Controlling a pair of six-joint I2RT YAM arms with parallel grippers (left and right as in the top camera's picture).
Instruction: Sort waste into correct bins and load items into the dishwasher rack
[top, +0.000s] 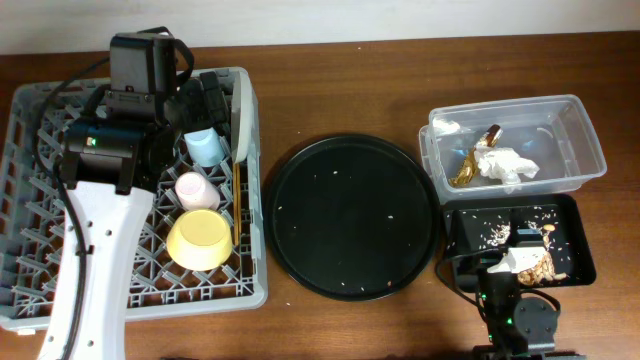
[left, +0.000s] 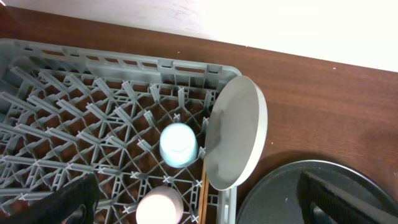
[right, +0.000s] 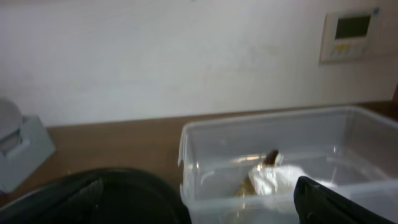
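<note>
The grey dishwasher rack (top: 190, 296) sits on the left of the large round black tray (top: 350, 215), just beside it. The round tray holds nothing but a few pale specks, so I judge the sorting and loading close to finished.

The clear plastic tub (top: 575, 140) is to the right of the round tray, toward its far side. The shallow black rectangular tray (top: 470, 230) is also to the right, toward its near side.

The left gripper (top: 203, 105) hovers over the part of the rack nearest the round tray. Its fingers are spread wide and hold nothing. The right gripper (right: 199, 186) is low at the black rectangular tray, facing the tub, and it too is spread and empty.

The pale grey-green plate (left: 236, 137) stands on edge against the rack wall that faces the round tray. Its flat face is turned toward the rack's middle, directly below the left gripper and on its tray side. If any move remains here, it falls to the left arm, which is much the nearer.

The yellow bowl (top: 197, 238) lies mouth-down, a little farther from the round tray than the plate. The blue cup (left: 178, 144) and pink cup (top: 190, 187) are also inverted, the blue one just beside the plate.

The chopsticks (top: 238, 205) lie along the rack wall that faces the round tray, with their long axis running near to far.

In the tub are the crumpled white napkin (top: 505, 163) and the gold-and-brown foil wrapper (top: 467, 170), touching each other. The beige food scraps (top: 545, 265) lie in the black rectangular tray.
</note>
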